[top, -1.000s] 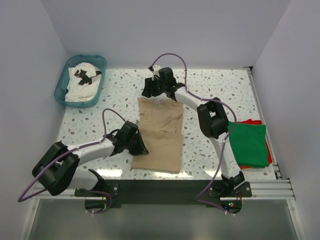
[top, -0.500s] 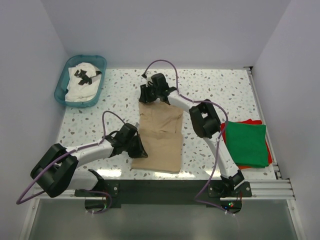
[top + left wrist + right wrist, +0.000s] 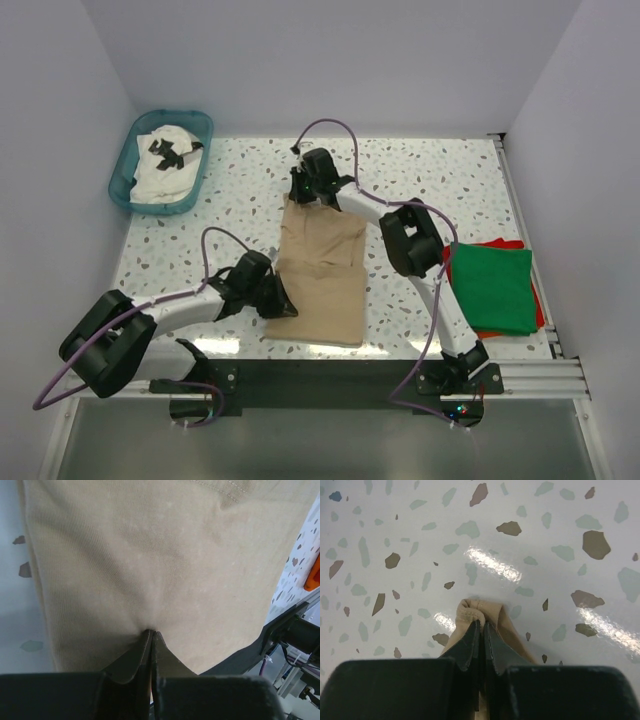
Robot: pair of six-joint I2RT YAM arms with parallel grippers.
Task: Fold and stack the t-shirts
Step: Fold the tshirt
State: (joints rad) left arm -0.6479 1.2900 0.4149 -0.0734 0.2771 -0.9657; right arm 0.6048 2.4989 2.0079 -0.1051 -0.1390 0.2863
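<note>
The terrazzo table (image 3: 450, 180) carries everything. My tan t-shirt (image 3: 322, 270) lies on it, folded into a long strip that runs from the near edge toward the far side. I place the rest by it. To its right, well apart, sits the folded green t-shirt (image 3: 495, 288), on top of the red-orange t-shirt (image 3: 507, 243), of which only edges show. Well to the tan t-shirt's left, past its far end, stands the teal basket (image 3: 120, 180), with the white t-shirt (image 3: 165, 170) with black print crumpled inside. My left gripper (image 3: 151, 632) is at the tan t-shirt's near left edge, jaws pressed together on a pinch of its cloth. My right gripper (image 3: 481, 625) is at its far left corner, jaws closed tight on a small bunch of cloth.
</note>
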